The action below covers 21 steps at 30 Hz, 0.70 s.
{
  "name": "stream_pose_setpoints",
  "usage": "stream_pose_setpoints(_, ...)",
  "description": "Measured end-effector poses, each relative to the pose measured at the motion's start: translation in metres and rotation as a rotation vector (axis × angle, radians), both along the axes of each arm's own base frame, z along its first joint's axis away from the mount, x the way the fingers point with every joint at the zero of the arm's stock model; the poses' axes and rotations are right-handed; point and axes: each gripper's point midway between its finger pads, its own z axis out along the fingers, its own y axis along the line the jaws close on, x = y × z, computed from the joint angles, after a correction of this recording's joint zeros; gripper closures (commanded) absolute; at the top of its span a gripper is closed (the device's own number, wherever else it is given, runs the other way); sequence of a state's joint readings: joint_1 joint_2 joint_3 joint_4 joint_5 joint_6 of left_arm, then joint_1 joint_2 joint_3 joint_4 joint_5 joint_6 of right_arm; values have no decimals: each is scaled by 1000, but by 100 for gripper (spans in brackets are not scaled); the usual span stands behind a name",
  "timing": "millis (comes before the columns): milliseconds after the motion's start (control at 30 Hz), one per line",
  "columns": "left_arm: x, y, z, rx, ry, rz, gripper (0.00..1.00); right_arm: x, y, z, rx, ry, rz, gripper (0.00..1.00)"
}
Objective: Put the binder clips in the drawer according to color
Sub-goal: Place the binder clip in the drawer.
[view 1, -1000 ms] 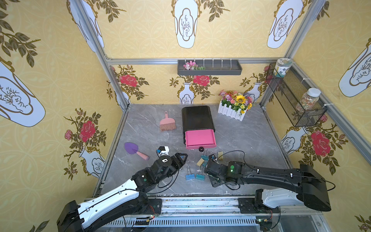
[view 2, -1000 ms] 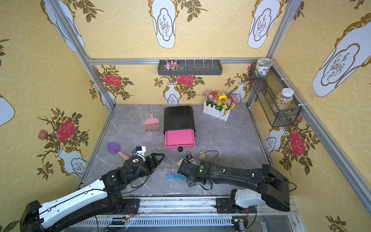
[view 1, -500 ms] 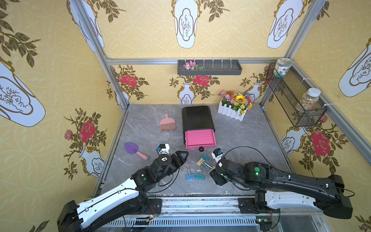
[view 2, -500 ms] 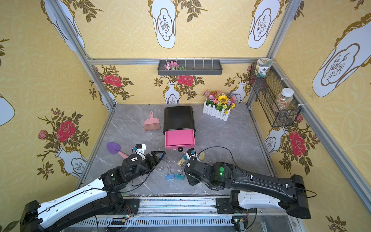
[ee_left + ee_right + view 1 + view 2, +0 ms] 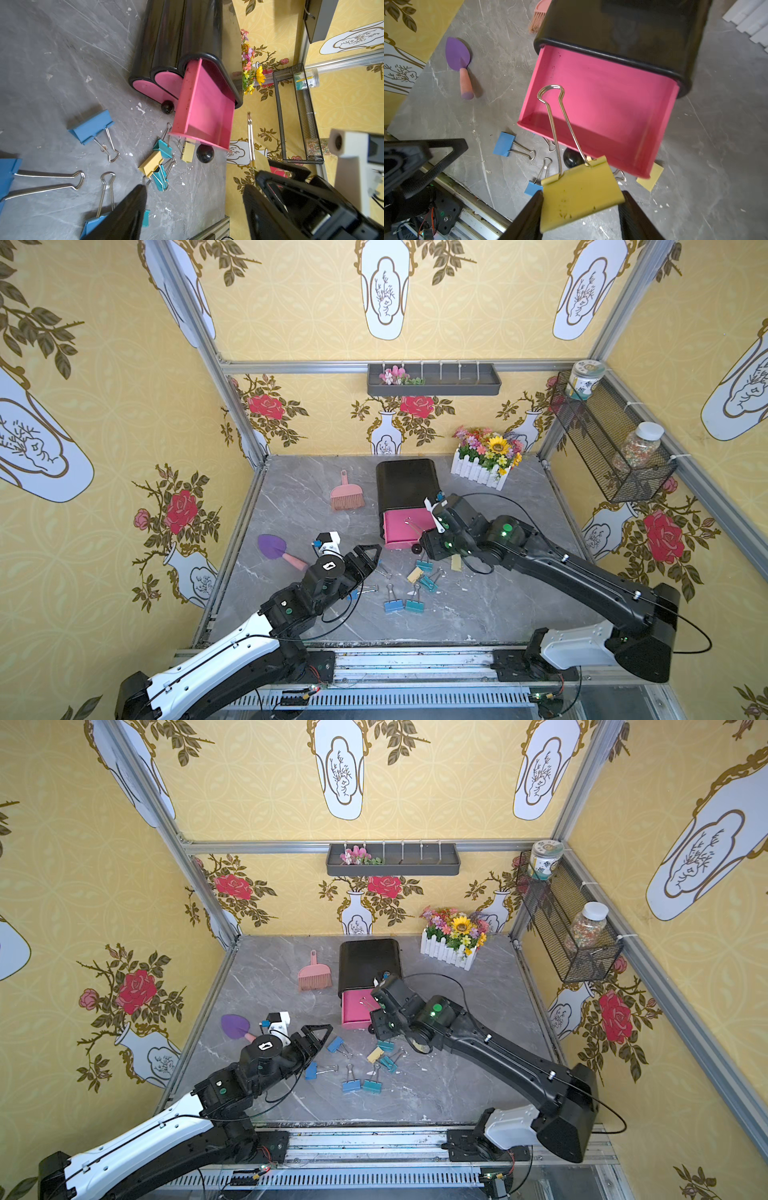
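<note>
Item in hand: one gold folded-steel binder clip [image 5: 579,193] with silver wire loop handles. We hold it in the right gripper [image 5: 581,204], jaws closed on the two ends of its body, with the loops reaching out above the open pink plastic drawer [image 5: 602,99]. We judge it light, stiff and smooth-painted, so apt to swivel in the grip, and its loops swing freely; the flat body is the place to hold, not the wire. The left gripper [image 5: 368,556] is spread open and empty, just left of the loose stock. That stock lies on the grey marbled table [image 5: 299,489] near the drawer front: a blue clip [image 5: 392,605], a teal clip [image 5: 413,605], a second gold clip [image 5: 414,574] and others. Also listed are a black drawer cabinet [image 5: 405,483], whose shell covers the drawer's far part, a pink hand brush [image 5: 347,499], a purple trowel [image 5: 272,547] and a white-fenced flower planter [image 5: 484,464]. The drawer looks empty, and we see nothing barring the drop.
</note>
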State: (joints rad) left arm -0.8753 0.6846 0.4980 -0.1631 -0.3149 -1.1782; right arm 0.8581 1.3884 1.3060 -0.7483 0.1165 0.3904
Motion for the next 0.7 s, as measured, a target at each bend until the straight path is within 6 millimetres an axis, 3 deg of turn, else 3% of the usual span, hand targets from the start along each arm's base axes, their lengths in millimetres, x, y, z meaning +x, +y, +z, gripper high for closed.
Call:
stream_pose_setpoints(300,-4,8,-2,-10,-5,15,21,19,31,-20,-26,30,112,42)
stream_pose_setpoints(500,-5,9,-2,-12,-2,18,21,26,32,-35,-62,47,120,39)
stream_pose_setpoints(700,-4,10,-3,-16,4,30,21,37,35,-30,-61,13,104,33)
